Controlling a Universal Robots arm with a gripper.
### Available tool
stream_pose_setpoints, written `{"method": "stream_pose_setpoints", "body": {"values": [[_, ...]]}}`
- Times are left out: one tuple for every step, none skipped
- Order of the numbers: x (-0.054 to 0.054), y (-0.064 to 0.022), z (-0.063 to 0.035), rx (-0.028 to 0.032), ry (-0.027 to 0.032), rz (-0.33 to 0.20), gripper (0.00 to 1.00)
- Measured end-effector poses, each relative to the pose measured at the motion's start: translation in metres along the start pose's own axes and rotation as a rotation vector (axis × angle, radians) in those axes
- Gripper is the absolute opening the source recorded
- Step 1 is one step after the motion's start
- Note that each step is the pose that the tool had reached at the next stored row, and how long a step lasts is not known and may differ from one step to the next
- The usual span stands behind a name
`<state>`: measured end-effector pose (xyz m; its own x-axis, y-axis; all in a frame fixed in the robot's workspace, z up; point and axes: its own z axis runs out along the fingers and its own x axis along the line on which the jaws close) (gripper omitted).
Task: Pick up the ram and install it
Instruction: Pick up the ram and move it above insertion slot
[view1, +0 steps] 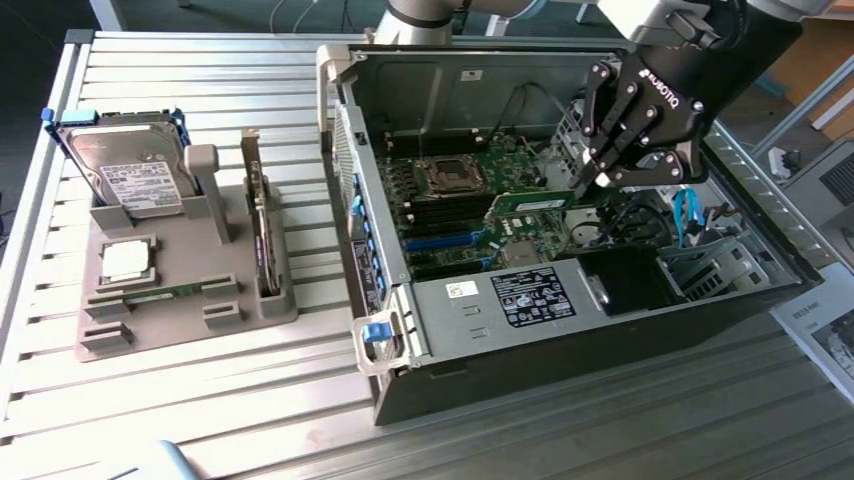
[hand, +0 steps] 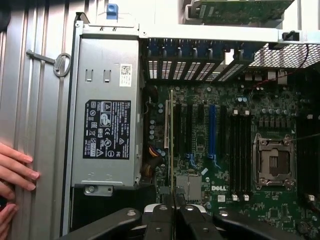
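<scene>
Your pincer (view1: 589, 186) is clenched on one end of the ram (view1: 531, 206), carrying it on edge just above the motherboard (hand: 270, 205) inside the open case (view1: 561, 370), presumably so its contact edge faces the slots.

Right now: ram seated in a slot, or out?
Out. The gripper is shut on the ram, holding it edge-down above the motherboard inside the open case; it sits in no slot.
</scene>
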<state>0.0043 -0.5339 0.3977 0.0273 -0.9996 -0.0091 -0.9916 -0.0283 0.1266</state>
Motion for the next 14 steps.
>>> {"method": "stream_pose_setpoints", "body": {"values": [[0.0001,0.0000,0.0000,0.0000,0.0000,0.000,0.12],[0.0001,-0.0001,0.0000,0.0000,0.0001,0.000,0.12],[0.0001,-0.0001,0.0000,0.0000,0.0001,0.000,0.12],[0.0001,-0.0001,0.0000,0.0000,0.0001,0.000,0.12],[0.0001,-0.0001,0.0000,0.0020,0.0000,0.000,0.12],[0.0001,0.0004,0.0002,0.0115,0.0002,0.000,0.12],[0.0001,0.0009,0.0001,0.0218,0.0006,0.000,0.12],[0.0001,0.0012,0.0001,0.0288,0.0009,0.000,0.12],[0.0001,0.0017,0.0002,0.0384,0.0012,-0.001,0.12],[0.0001,0.0021,0.0003,0.0467,0.0013,-0.001,0.12],[0.0000,0.0024,0.0004,0.0527,0.0014,-0.001,0.12],[0.0000,0.0027,0.0004,0.0587,0.0017,-0.001,0.12],[0.0000,0.0029,0.0004,0.0651,0.0019,-0.001,0.12],[0.0000,0.0033,0.0004,0.0716,0.0021,-0.001,0.12]]}}
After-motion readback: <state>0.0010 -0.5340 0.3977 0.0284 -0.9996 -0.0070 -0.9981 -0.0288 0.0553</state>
